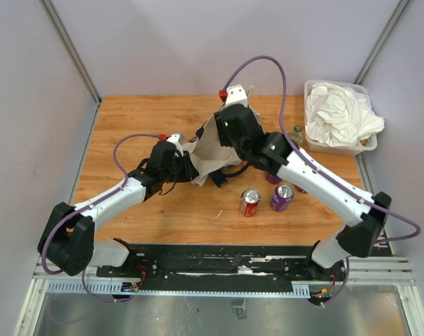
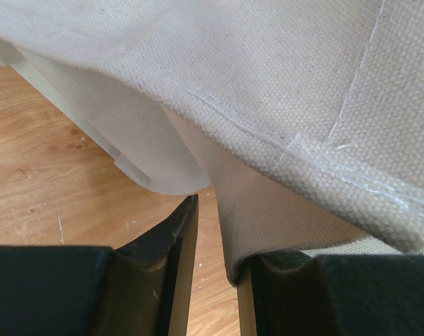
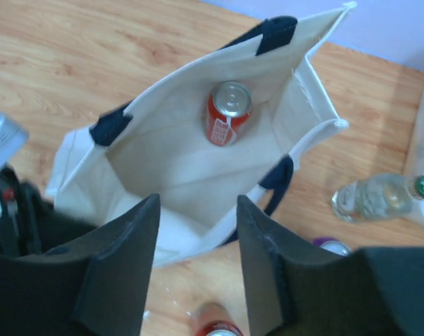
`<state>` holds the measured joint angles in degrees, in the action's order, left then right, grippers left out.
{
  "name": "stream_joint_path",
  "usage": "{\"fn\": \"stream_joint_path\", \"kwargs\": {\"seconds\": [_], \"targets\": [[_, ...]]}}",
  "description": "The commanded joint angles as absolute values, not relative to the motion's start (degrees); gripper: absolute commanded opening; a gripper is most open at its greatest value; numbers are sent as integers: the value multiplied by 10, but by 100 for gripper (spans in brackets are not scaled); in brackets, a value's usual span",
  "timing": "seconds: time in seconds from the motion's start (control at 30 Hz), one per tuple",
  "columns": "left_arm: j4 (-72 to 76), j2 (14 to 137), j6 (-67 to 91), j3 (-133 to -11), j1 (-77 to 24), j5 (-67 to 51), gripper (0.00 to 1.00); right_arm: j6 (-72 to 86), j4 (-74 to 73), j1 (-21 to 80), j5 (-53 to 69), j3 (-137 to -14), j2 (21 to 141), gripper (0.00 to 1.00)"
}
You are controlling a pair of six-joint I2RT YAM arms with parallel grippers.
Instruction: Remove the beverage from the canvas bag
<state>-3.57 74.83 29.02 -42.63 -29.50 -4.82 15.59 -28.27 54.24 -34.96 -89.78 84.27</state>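
The cream canvas bag (image 1: 207, 145) with navy handles stands open at mid-table. In the right wrist view a red beverage can (image 3: 229, 112) stands upright on the bag's floor (image 3: 190, 164). My right gripper (image 3: 197, 199) is open and empty above the bag's mouth, near its front rim; in the top view it (image 1: 227, 134) hovers over the bag. My left gripper (image 2: 215, 210) is at the bag's left side (image 1: 190, 166). Its jaws stand a narrow gap apart. A fold of canvas (image 2: 268, 210) drapes over the right finger without being pinched.
A red can (image 1: 249, 202) and a purple can (image 1: 282, 197) stand on the wood in front of the bag. A clear bottle (image 1: 296, 134) stands to its right. A clear tub of white cloths (image 1: 338, 115) sits at the back right.
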Motion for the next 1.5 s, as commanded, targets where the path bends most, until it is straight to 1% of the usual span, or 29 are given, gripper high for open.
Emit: {"fn": "stream_joint_path", "kwargs": {"seconds": [0.0, 0.17, 0.37, 0.43, 0.5, 0.6, 0.63, 0.7, 0.83, 1.13, 1.3, 1.47], "targets": [[-64, 745, 294, -419, -301, -63, 30, 169, -313, 450, -233, -981, 921, 45], [-67, 744, 294, -428, -301, -68, 30, 204, -314, 381, -135, -1033, 1003, 47], [-77, 747, 284, -447, -301, -65, 30, 161, -334, 358, -101, -1091, 1086, 53], [-79, 750, 282, -452, -301, -67, 30, 152, -342, 353, -100, -1105, 1110, 58], [-81, 754, 280, -457, -301, -69, 30, 146, -344, 350, -103, -1110, 1126, 66], [-85, 757, 276, -462, -301, -71, 30, 142, -346, 345, -106, -1117, 1152, 84], [-85, 758, 275, -463, -300, -72, 30, 142, -347, 343, -108, -1119, 1160, 88], [-86, 759, 274, -464, -301, -72, 30, 142, -347, 340, -114, -1122, 1173, 91], [-86, 763, 272, -466, -300, -73, 30, 140, -347, 330, -114, -1132, 1201, 94], [-98, 776, 259, -476, -301, -83, 30, 123, -314, 309, -110, -1147, 1247, 95], [-105, 782, 258, -479, -301, -86, 30, 131, -292, 292, -90, -1147, 1265, 95], [-108, 788, 256, -479, -300, -85, 30, 132, -287, 287, -69, -1153, 1288, 92]]}}
